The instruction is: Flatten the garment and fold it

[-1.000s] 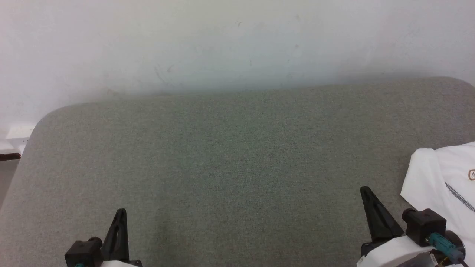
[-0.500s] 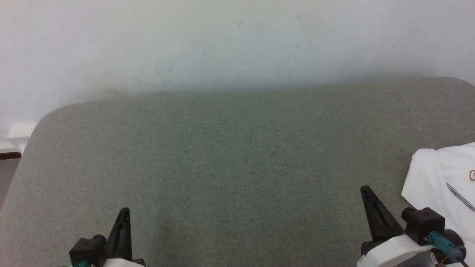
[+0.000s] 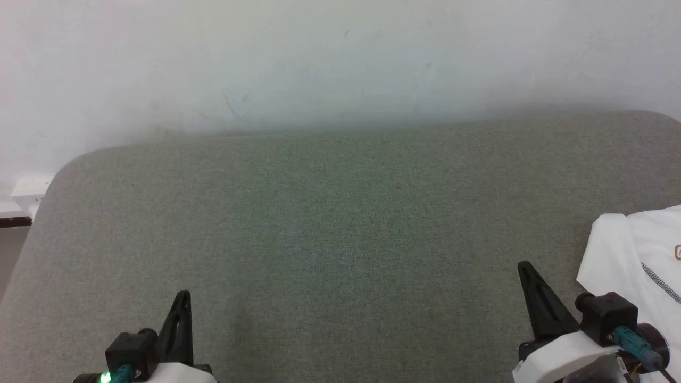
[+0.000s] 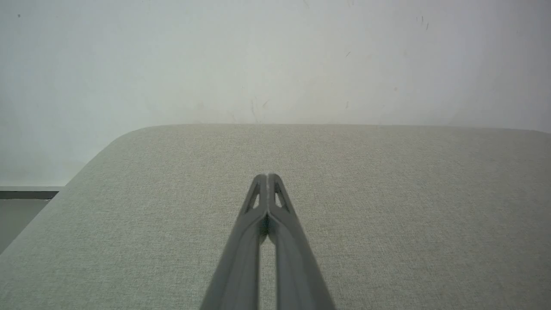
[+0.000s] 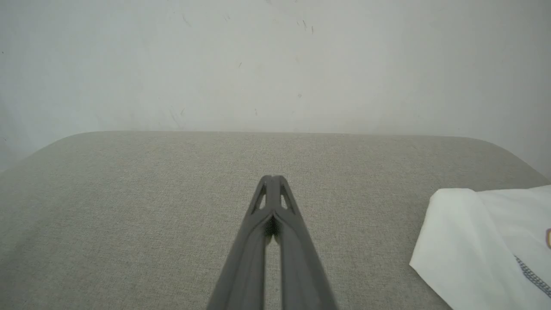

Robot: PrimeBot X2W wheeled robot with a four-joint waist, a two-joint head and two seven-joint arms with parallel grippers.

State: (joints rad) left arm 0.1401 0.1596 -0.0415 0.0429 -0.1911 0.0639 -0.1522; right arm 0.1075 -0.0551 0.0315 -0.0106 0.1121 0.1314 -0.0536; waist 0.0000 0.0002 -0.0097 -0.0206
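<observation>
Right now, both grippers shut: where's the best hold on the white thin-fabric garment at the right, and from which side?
Probably take the white thin-fabric garment at its left corner flap, with the right gripper coming in low across the grey fabric surface on its left. That edge lies free and nearest; the rest runs out of frame. Open the jaws first.

The grey fabric surface [image 3: 340, 223] is lying open across its left and middle; the white garment [image 3: 636, 242] is occupying the right edge.
</observation>
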